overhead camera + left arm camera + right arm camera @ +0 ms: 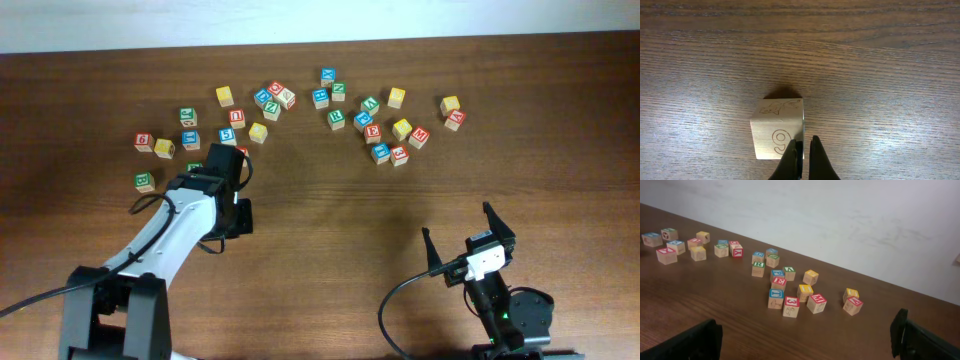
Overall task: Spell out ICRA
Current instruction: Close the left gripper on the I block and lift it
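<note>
A table (400,190) of dark brown wood fills nearly every view, its grain running left to right in fine streaks. The light on it is soft and even, giving a dull sheen and only short, faint shadows. Beyond its far edge stands a plain off-white wall (840,220), lightly smudged with grey, which meets the tabletop in a straight line that slants down to the right in the right wrist view. From overhead only a narrow pale strip shows past the far edge, wider on the left.
</note>
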You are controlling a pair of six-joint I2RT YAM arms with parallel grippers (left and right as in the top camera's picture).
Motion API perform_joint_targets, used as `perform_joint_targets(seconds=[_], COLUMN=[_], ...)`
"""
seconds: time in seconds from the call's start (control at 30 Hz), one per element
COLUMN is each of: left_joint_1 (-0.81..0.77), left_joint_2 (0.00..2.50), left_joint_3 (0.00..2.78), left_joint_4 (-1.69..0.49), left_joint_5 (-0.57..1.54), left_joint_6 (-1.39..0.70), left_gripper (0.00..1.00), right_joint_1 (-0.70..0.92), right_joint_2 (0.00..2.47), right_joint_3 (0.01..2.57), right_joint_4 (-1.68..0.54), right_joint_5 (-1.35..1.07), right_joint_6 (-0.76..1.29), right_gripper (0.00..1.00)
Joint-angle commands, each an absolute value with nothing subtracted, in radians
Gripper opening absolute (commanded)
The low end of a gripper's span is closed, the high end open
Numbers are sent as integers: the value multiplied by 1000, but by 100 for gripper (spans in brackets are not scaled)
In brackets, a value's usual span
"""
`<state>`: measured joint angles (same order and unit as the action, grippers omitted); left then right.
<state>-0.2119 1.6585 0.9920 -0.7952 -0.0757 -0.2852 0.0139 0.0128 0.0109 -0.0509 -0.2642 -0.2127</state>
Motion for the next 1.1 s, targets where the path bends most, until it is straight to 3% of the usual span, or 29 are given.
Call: perform_joint_targets(seconds=[0.0,0.77,1.07], left_joint_1=[-216,-215,-213], left_joint_2=[1654,1690,1691], left_joint_3=[965,1007,1009], left_joint_4=[-785,-668,-582], left_joint_5=[-9,104,-141], left_joint_6=[-298,-217,-219], left_gripper=[0,0,0], right_joint_1=[20,20,20], right_joint_2=[6,6,6], right_joint_3=[6,6,6], right_joint_4=[-56,-56,-56], right_joint_5=[-277,-277,-277], right_joint_6=[-209,-209,-209], right_gripper=[98,98,98])
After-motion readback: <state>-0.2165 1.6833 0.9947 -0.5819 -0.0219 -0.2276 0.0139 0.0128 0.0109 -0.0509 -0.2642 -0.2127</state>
